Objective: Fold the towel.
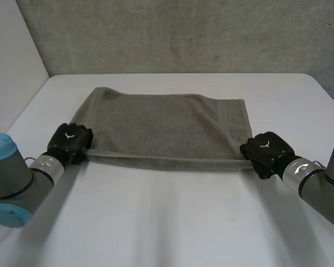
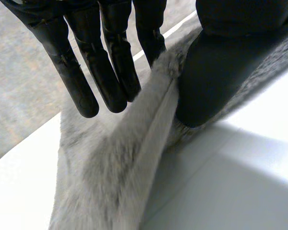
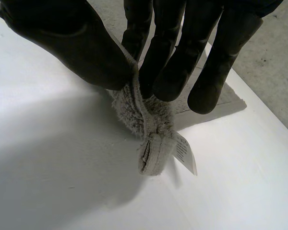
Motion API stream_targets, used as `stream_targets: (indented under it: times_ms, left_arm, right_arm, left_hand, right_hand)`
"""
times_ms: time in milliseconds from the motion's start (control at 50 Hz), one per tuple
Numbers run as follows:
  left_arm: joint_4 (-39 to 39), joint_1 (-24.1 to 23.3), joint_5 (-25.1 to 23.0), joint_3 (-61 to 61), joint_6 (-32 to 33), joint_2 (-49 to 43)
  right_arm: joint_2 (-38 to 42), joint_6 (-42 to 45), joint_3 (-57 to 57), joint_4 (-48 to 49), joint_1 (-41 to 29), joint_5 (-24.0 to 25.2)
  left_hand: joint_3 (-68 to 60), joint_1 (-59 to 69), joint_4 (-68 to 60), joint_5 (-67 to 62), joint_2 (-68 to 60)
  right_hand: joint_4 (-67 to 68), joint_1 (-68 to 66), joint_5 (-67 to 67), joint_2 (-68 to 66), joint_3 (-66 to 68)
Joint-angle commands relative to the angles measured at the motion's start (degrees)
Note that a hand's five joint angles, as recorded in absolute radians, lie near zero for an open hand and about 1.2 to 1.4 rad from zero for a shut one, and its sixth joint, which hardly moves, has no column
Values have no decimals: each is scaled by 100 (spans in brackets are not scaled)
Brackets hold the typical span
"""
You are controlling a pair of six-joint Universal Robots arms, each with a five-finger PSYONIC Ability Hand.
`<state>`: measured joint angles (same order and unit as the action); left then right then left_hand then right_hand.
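A grey towel (image 1: 167,128) lies spread on the white table (image 1: 172,222), its near edge lifted and stretched taut between my two hands. My left hand (image 1: 71,140) is at the near left corner. There the towel (image 2: 115,182) rises in a ridge, pinched between the thumb (image 2: 211,72) and the fingers (image 2: 110,62). My right hand (image 1: 266,150) is at the near right corner. Its thumb (image 3: 86,48) and fingers pinch the bunched corner (image 3: 149,129), and a small white label (image 3: 185,153) hangs below it.
A grey wall (image 1: 183,33) stands behind the table and a white panel (image 1: 11,55) at the far left. Bare table stretches in front of the towel, between my two arms.
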<state>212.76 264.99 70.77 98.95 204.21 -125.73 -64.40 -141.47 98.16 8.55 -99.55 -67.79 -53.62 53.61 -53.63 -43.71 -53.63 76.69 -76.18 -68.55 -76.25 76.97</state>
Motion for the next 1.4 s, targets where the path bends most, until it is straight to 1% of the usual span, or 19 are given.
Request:
stream_targets:
  times_ms: [20, 220, 280, 320, 480, 560, 620, 640, 680, 700, 720, 740, 860, 920, 1040, 1140, 1180, 1320, 1400]
  left_arm:
    - [2, 97, 455, 54, 23, 92]
    - [2, 228, 482, 204, 84, 268]
    - [-6, 290, 482, 292, 137, 365]
    - [-15, 316, 429, 414, 251, 487]
    - [-112, 272, 429, 669, 576, 934]
    - [-270, 290, 438, 872, 770, 1244]
    - [-727, 325, 429, 1118, 1060, 1683]
    - [-997, 351, 420, 1205, 1199, 1944]
    - [-1252, 386, 403, 1267, 1261, 2234]
    - [-1489, 422, 394, 1302, 1279, 2567]
    - [-1492, 422, 394, 1302, 1280, 2571]
    - [-1674, 439, 385, 1302, 1271, 2927]
    - [-1896, 422, 306, 1224, 1070, 3993]
    - [-1870, 396, 262, 1197, 850, 4204]
    - [-1834, 378, 244, 1179, 664, 3995]
    - [-1817, 317, 227, 821, 743, 2688]
    - [-1817, 316, 236, 689, 752, 2354]
    - [-1799, 264, 236, 56, 744, 1325]
    - [-1685, 97, 271, -499, 700, 804]
  right_arm:
    - [-28, -4, -16, -3, 14, -23]
    - [-37, -4, -34, -3, 14, -50]
    - [-46, -4, -42, -20, 14, -50]
    - [-46, -4, -51, -38, 14, -50]
    - [-380, 22, -174, -328, 23, -32]
    - [-871, 285, -489, -1335, 154, -15]
    - [-1108, 749, -709, -2309, 391, 12]
    - [-1109, 752, -710, -2314, 392, 12]
    - [-1249, 1451, -929, -3285, 602, 55]
    - [-1250, 1455, -930, -3290, 603, 56]
    - [-1311, 1716, -1078, -3708, 673, 99]
    - [-1442, 1832, -1280, -3929, 691, 100]
    - [-2006, 1429, -1844, -3975, 665, 100]
    - [-2173, 1218, -1985, -3975, 726, 135]
    - [-1954, 1384, -1845, -4028, 709, 56]
    - [-1320, 1675, -1914, -4011, 647, -50]
    - [-892, 1692, -2054, -4011, 639, -32]
    - [-151, 1631, -2433, -3835, 630, -94]
    - [374, 1342, -2740, -3169, 525, -313]
  left_hand:
    - [-672, 674, -671, -663, -671]
    - [-689, 690, -688, -680, -688]
    - [-1042, 1044, -1041, -1033, -1041]
    - [-2632, 2634, -2632, -2623, -2631]
    - [-2638, 2639, -2637, -2629, -2637]
    - [-2638, 2639, -2637, -2629, -2637]
    - [-2638, 2639, -2637, -2629, -2637]
    - [-2638, 2639, -2637, -2629, -2637]
    - [-2638, 2639, -2637, -2629, -2637]
    - [-2638, 2639, -2637, -2629, -2637]
    - [-2638, 2639, -2637, -2629, -2637]
    - [-2638, 2639, -2637, -2629, -2637]
    - [-2638, 2639, -2637, -2629, -2637]
    - [-2638, 2639, -2637, -2629, -2637]
    - [-2638, 2639, -2637, -2629, -2637]
    - [-2638, 2639, -2637, -2629, -2637]
    - [-2638, 2639, -2637, -2629, -2637]
    - [-2638, 2639, -2637, -2629, -2637]
    - [-2638, 2639, -2637, -2629, -2637]
  right_hand:
    - [331, -382, -145, -375, 303]
    - [331, -382, -145, -375, 303]
    - [331, -382, -145, -375, 303]
    - [331, -382, -145, -375, 303]
    - [331, -382, -145, -375, 303]
    - [331, -382, -145, -375, 303]
    - [331, -382, -145, -375, 303]
    - [331, -382, -145, -375, 303]
    - [331, -382, -145, -375, 303]
    - [331, -382, -145, -375, 303]
    - [331, -382, -145, -375, 303]
    - [331, -382, -145, -375, 303]
    - [331, -382, -145, -375, 303]
    - [331, -382, -145, -375, 303]
    - [331, -382, -145, -375, 303]
    - [331, -382, -145, -375, 303]
    - [331, -382, -145, -375, 303]
    - [331, -382, -145, -375, 303]
    - [331, -382, -145, -375, 303]
